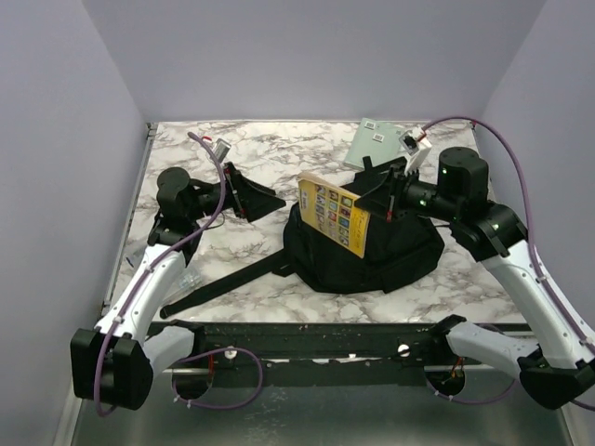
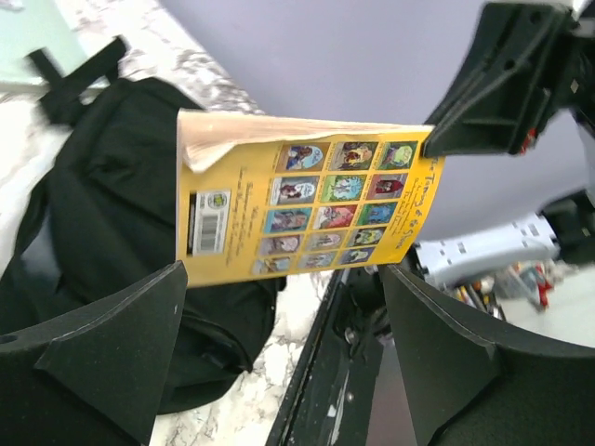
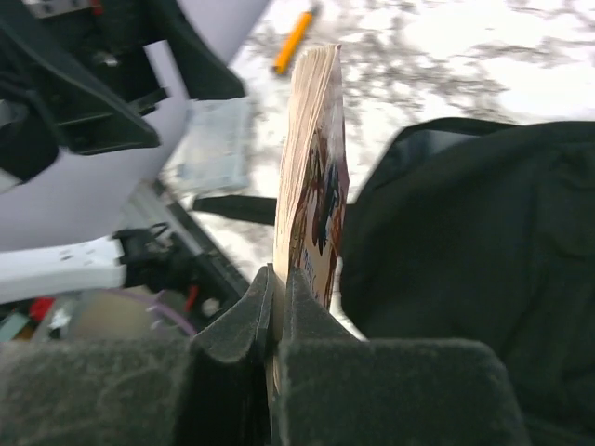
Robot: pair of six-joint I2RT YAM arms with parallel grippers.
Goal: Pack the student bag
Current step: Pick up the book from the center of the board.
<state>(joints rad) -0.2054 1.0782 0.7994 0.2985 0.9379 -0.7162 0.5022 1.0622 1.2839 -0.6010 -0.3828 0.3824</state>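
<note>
The student bag lies as a black fabric heap in the middle of the table, one long strap trailing to the left. My right gripper is shut on the edge of a yellow paperback book, which it holds upright on edge above the bag's left side. In the right wrist view both pads pinch the book beside the bag. My left gripper stands wide open and holds nothing, left of the bag and apart from it. From its wrist the book's back cover shows over the bag.
A pale green book lies flat at the back right of the marble table. An orange pencil and a clear flat case lie on the table's left part. The walls stand close on three sides.
</note>
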